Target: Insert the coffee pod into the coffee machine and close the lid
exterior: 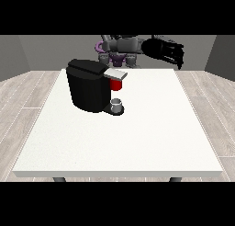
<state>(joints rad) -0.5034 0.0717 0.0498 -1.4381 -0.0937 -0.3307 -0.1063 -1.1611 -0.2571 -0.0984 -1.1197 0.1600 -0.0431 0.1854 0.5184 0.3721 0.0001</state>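
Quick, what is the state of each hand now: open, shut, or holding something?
Hand at the view's right: raised above the table's far edge, holding nothing; fingers stretch out sideways fairly straight, so open.
Hand at the view's left: not in view.

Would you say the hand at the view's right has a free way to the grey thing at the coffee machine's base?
Probably yes: the hand is raised over the table's far edge, and nothing stands between it and the grey thing.

Even bright light, no visible shadow under machine (89, 85).

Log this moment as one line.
hand at the view's right: raised, holds nothing | coffee machine: on table | grey thing: at machine's base
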